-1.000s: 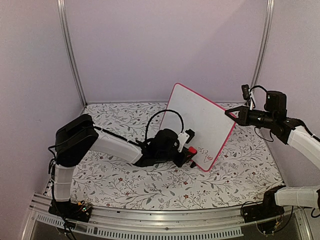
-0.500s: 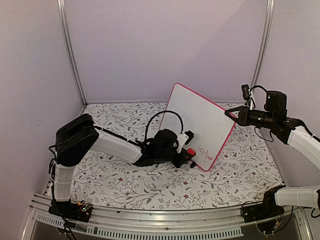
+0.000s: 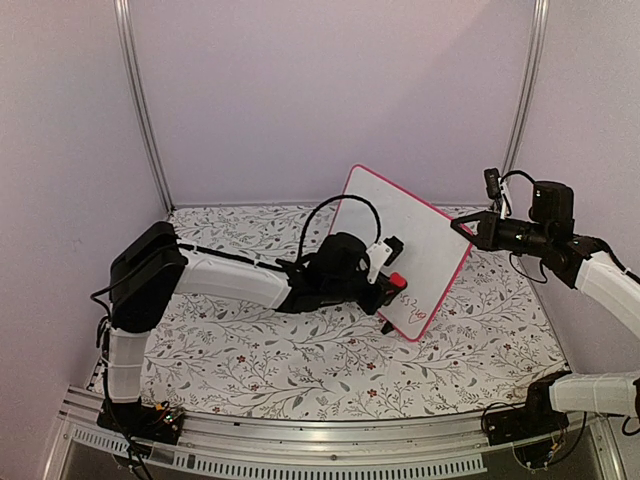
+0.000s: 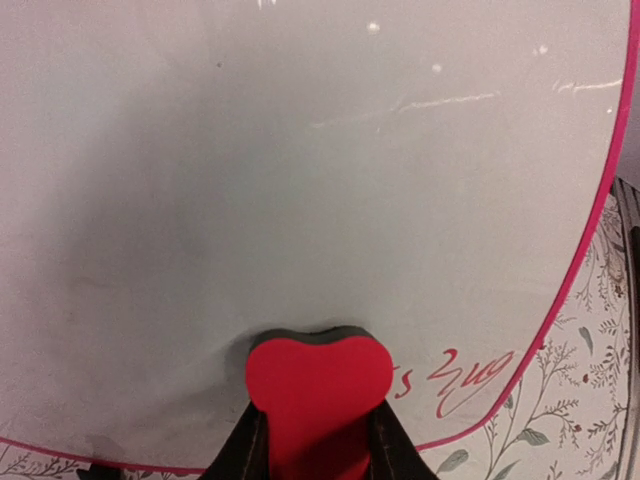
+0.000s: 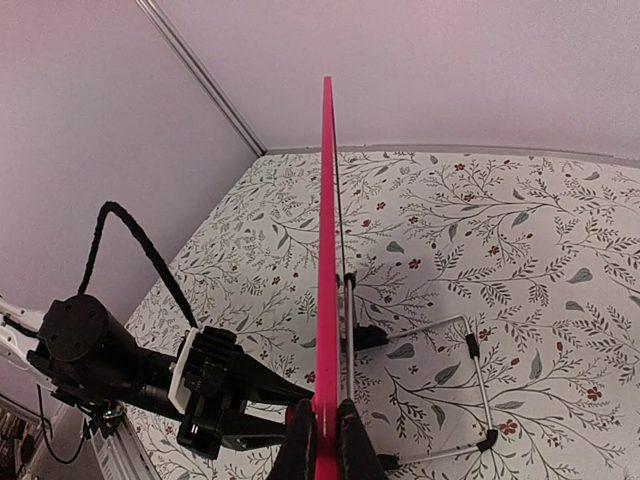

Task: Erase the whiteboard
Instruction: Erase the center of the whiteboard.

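Observation:
The whiteboard (image 3: 405, 240), white with a red-pink frame, stands tilted on the floral table. Red handwriting (image 4: 470, 370) remains near its lower right corner. My left gripper (image 3: 392, 282) is shut on a red heart-shaped eraser (image 4: 318, 385), which presses flat against the board's lower face just left of the writing. In the right wrist view the whiteboard's (image 5: 326, 250) edge runs straight up from my right gripper (image 5: 324, 440), which is shut on that pink frame at the board's upper right corner (image 3: 466, 229).
A wire stand (image 5: 470, 390) with black feet props the board from behind. The left arm (image 3: 230, 280) stretches low across the floral tablecloth (image 3: 300, 350). Metal posts (image 3: 140, 100) and lilac walls enclose the area.
My left gripper has slid the eraser up and to the right along the board's lower face, wiping part of the red writing. The right gripper and board have held still.

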`<state>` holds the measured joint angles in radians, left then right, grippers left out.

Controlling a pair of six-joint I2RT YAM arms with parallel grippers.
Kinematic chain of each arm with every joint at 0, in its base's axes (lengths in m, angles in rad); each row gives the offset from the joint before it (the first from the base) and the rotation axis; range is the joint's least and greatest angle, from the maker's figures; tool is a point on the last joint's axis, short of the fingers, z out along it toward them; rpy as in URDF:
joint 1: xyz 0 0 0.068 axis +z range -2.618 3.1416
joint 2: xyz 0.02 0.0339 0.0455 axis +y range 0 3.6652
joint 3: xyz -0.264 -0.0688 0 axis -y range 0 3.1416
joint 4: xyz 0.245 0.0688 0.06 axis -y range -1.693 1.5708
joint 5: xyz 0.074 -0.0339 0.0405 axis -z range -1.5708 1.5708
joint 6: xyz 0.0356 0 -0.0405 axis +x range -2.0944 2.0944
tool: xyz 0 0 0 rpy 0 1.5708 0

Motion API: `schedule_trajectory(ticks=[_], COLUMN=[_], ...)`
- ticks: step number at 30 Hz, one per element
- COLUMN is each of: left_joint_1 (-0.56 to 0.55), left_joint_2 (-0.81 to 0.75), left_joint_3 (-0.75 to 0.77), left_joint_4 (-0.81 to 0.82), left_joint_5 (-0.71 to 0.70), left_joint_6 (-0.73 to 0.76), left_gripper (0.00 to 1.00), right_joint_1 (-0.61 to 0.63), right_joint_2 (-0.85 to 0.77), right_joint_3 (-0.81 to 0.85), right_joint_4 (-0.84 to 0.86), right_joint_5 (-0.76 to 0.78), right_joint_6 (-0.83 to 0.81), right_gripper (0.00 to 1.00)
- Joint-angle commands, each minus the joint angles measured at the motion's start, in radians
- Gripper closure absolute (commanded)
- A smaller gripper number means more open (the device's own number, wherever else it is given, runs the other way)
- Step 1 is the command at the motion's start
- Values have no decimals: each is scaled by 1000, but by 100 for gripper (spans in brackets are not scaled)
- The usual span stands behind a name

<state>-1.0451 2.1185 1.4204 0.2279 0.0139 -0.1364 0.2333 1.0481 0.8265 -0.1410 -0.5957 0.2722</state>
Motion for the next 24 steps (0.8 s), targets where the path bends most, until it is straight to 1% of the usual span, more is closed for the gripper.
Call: schedule_trajectory(ticks=[1,8,13,20,24], left_joint_1=[14,15,17,16,17], left_joint_2=[-34,-4,18,23,15], left_joint_3=[11,-92,-140,-181,-160], left_joint_4=[77,99,115,152,159], left_joint_5=[-6,-4,5,8,22], left_joint_6=[16,-19,-37,-55,-44], left_gripper=[100,100,100,100,100], right_joint_1=[20,21,20,21,21], right_joint_2=[12,26,40,48,53], right_joint_3=[-9,8,26,19,23], right_joint_4=[-97,-119,-129,-130,-138], right_joint_5=[-71,-64,-64,-65,-60], right_joint_6=[-3,20,28,29,43], right_gripper=[100,100,100,100,100])
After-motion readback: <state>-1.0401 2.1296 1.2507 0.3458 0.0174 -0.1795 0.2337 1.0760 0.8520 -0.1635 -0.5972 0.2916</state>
